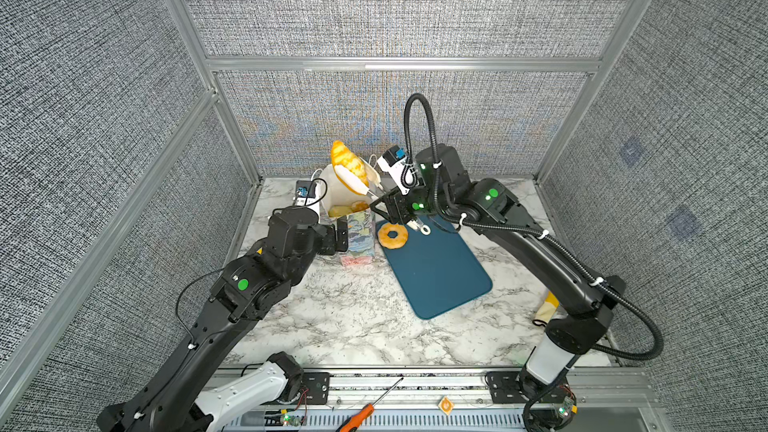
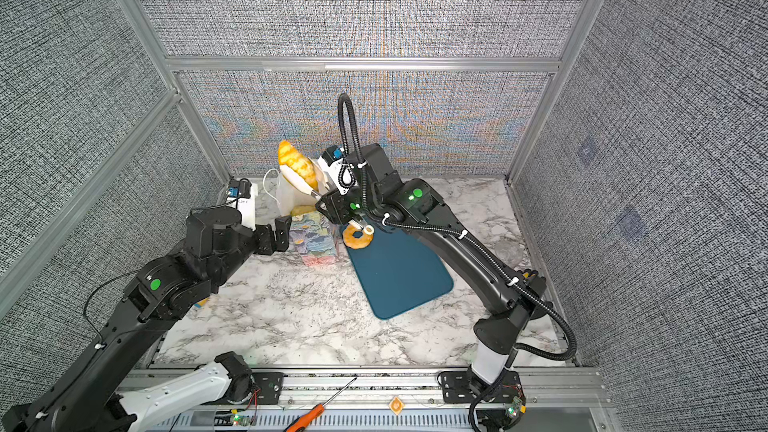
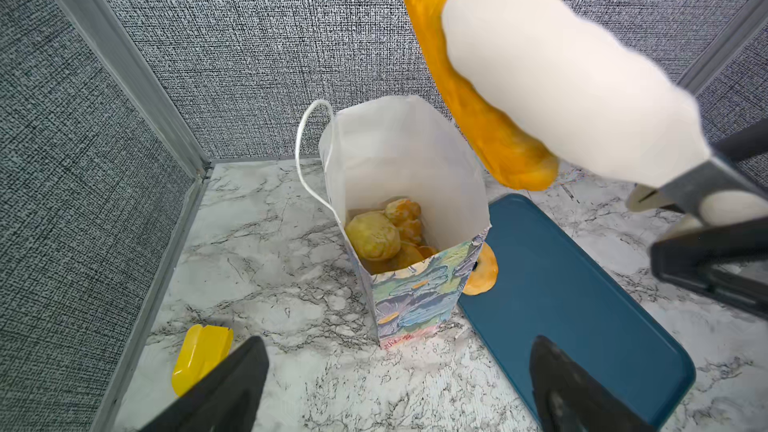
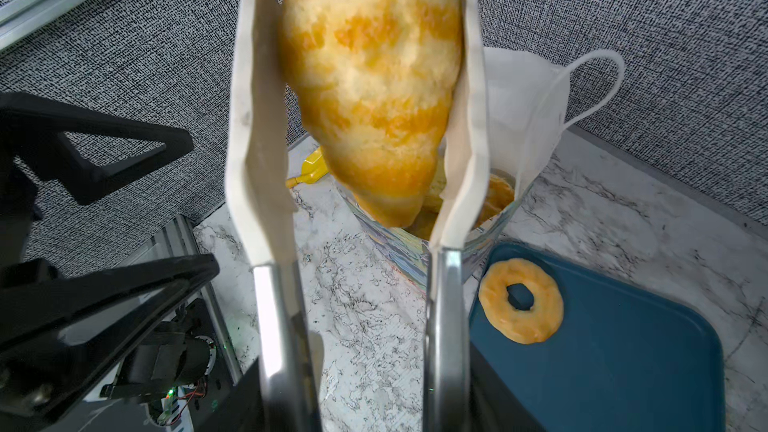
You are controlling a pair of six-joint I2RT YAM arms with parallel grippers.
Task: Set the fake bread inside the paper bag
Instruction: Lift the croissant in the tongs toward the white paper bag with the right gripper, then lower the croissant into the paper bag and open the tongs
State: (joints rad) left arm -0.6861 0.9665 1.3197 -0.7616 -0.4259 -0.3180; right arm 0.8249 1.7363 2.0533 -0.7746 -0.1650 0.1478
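A ridged golden croissant (image 1: pixel 349 164) (image 2: pixel 296 164) (image 4: pixel 370 89) hangs above the paper bag's mouth, pinched between the white tips of metal tongs (image 1: pixel 357 182) (image 4: pixel 257 139). My right gripper (image 1: pixel 399 205) (image 4: pixel 370 401) is shut on the tongs' handles. The floral paper bag (image 1: pixel 357 234) (image 2: pixel 313 238) (image 3: pixel 415 301) stands upright and open, with several pieces of fake bread (image 3: pixel 374 234) inside. A ring doughnut (image 1: pixel 392 235) (image 4: pixel 521 307) lies on the blue tray (image 1: pixel 436 272), beside the bag. Left of the bag, my left gripper (image 1: pixel 338 238) (image 3: pixel 397 351) stands open and holds nothing.
A yellow plastic piece (image 3: pixel 199 355) lies on the marble table near the left wall. Another yellow thing (image 1: pixel 550 305) shows behind the right arm. An orange-handled screwdriver (image 1: pixel 365 409) rests on the front rail. Grey panel walls close in three sides.
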